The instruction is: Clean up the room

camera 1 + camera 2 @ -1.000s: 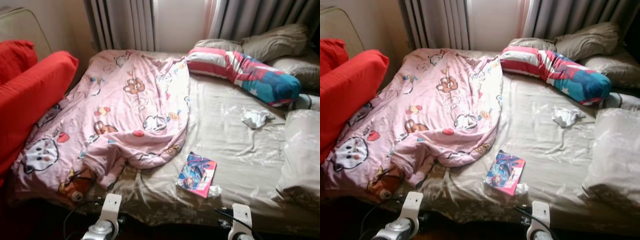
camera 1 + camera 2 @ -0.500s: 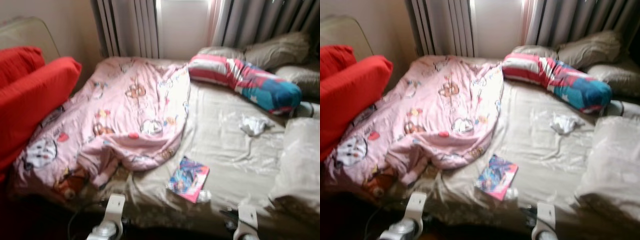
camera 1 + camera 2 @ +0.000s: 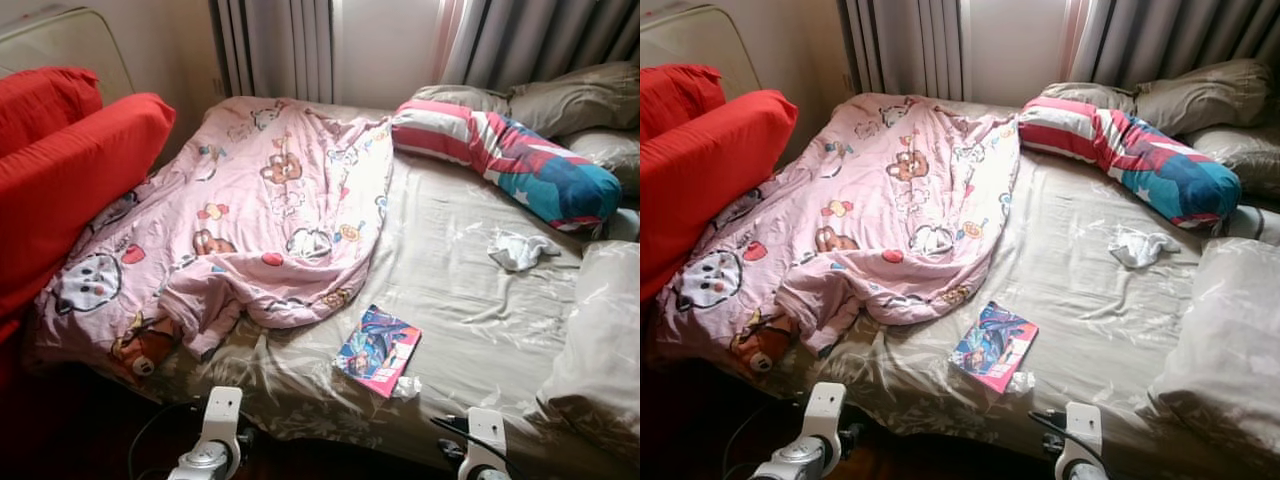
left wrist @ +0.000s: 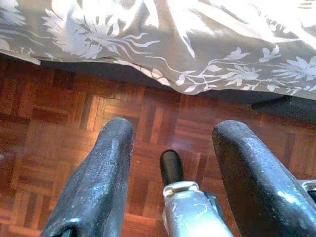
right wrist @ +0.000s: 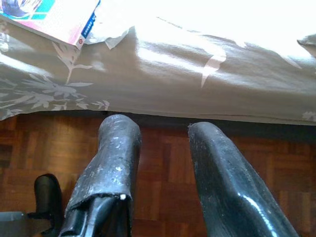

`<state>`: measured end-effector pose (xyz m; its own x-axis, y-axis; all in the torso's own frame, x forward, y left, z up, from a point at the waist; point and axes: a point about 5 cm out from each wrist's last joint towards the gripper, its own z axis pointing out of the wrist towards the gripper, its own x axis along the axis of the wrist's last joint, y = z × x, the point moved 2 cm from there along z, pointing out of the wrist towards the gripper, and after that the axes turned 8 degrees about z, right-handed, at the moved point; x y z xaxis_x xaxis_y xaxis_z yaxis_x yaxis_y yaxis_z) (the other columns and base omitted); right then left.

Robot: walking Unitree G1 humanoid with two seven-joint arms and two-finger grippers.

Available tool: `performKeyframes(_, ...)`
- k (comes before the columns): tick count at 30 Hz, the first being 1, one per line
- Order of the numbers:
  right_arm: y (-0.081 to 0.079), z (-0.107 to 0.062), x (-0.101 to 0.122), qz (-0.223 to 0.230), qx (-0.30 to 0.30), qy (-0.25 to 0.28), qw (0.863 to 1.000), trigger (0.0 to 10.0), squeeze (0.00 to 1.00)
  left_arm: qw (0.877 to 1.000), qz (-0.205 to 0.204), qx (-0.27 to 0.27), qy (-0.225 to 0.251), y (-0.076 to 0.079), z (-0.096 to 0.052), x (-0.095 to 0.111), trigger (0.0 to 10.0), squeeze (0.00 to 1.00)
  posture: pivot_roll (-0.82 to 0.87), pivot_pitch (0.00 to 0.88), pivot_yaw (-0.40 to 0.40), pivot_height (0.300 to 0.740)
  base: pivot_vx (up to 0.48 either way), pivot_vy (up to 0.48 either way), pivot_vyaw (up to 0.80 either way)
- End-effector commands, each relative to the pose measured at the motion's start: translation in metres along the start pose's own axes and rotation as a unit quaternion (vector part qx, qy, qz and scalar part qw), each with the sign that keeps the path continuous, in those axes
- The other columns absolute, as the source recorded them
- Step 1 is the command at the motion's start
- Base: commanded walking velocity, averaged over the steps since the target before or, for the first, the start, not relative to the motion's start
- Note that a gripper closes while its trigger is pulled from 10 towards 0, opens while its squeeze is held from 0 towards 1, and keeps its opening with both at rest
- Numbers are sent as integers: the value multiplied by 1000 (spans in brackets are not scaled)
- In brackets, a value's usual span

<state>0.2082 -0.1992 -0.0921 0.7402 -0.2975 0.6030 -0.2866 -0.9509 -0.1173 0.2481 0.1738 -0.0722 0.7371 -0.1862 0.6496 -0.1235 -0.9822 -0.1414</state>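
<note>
Standing at the bed [image 3: 470,300], the robot hangs both the left gripper [image 4: 173,168] and right gripper [image 5: 163,163] spread, empty, over the floor. The book [image 3: 378,350] lies just beyond the right gripper; reaching it likely comes next.

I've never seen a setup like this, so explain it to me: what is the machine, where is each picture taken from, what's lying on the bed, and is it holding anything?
This is a walking humanoid robot with two arms. Two pictures come from cameras in its head, looking down at a bed. The other two come from wrist cameras, looking along each hand's two black fingers at the wooden floor. On the bed lie a pink cartoon blanket, a colourful book, a crumpled white cloth, a striped bolster and grey pillows. The left hand and right hand hang low, open and empty.
</note>
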Motion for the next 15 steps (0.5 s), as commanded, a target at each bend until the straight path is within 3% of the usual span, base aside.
performKeyframes(1,0,0,0,0,0,1,1000,10000,0,1000,-8,2,-3,-1,-1,-4,10000,0,-82,23,-20,740,0,0,0)
performKeyframes(15,0,0,-2,-1,3,-3,1000,10000,0,1000,-23,1,5,0,-1,-4,10000,0,-83,7,-18,740,0,0,0)
